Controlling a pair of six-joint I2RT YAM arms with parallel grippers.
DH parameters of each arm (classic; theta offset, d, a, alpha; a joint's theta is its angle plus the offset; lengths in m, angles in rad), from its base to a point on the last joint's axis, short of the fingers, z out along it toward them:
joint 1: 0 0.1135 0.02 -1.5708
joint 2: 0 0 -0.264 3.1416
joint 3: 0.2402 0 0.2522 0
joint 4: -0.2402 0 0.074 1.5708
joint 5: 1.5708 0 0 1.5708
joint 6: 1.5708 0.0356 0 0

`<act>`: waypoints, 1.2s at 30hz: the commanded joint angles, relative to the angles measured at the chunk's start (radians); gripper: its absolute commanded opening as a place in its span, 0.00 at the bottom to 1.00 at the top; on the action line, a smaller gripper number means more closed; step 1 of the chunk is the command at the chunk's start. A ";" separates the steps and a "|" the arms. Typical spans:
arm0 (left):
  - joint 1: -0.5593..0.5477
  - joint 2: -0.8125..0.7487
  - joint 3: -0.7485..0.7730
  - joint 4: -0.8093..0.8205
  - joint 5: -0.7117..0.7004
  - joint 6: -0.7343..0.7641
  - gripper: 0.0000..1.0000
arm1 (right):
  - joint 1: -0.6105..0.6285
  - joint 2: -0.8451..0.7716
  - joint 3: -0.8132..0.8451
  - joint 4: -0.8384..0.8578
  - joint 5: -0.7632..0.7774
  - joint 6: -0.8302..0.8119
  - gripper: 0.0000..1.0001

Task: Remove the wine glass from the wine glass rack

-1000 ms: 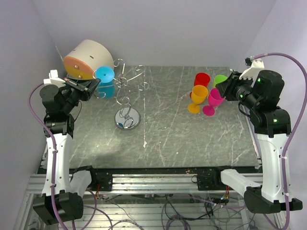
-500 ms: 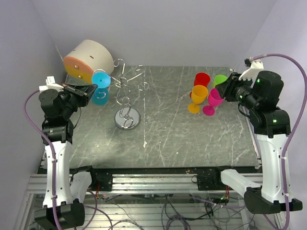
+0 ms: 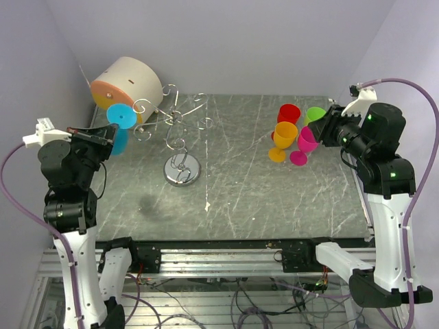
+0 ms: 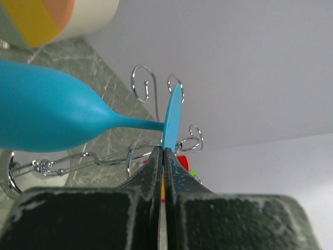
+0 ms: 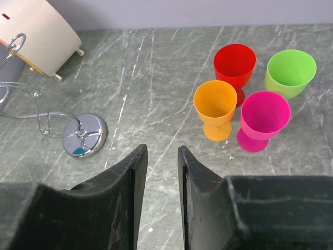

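Note:
The blue wine glass [image 3: 121,116] is held upside down in the air at the far left, its round foot facing the camera. In the left wrist view its bowl [image 4: 47,120] lies to the left and its thin foot [image 4: 173,112] is clamped edge-on. My left gripper [image 3: 103,133] [image 4: 164,154] is shut on that foot. The glass is just left of the outermost curled hook of the silver wire rack [image 3: 180,127], whose hooks [image 4: 145,86] show behind the foot. The rack's shiny base [image 3: 182,169] [image 5: 84,136] rests on the table. My right gripper [image 3: 322,130] [image 5: 161,156] is open and empty.
A beige-and-orange cylinder [image 3: 127,86] [image 4: 52,18] [image 5: 39,36] lies at the back left, close behind the glass. Red [image 5: 235,62], green [image 5: 290,70], orange [image 5: 215,104] and pink [image 5: 265,114] cups stand at the right by my right gripper. Walls close both sides.
My left arm has pulled left and towards the near edge with the blue glass, drawing it away from the rack's hook arms. The right arm has not moved.

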 commanded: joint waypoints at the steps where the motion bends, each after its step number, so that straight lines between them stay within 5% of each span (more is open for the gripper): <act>1: -0.009 -0.015 0.065 -0.052 -0.098 0.046 0.07 | 0.005 -0.011 0.001 0.010 -0.005 -0.008 0.30; 15: -0.011 0.002 0.206 0.178 0.158 -0.070 0.07 | 0.003 -0.011 0.018 0.078 -0.264 0.019 0.25; 23: -0.033 -0.011 0.116 0.586 0.383 -0.308 0.07 | 0.005 0.002 0.030 0.254 -0.618 0.117 0.26; 30: -0.075 -0.025 -0.005 0.954 0.507 -0.497 0.07 | 0.006 0.016 -0.085 0.662 -0.915 0.393 0.28; 36: -0.147 -0.040 -0.069 1.095 0.561 -0.537 0.07 | 0.006 0.024 -0.203 1.065 -1.035 0.666 0.31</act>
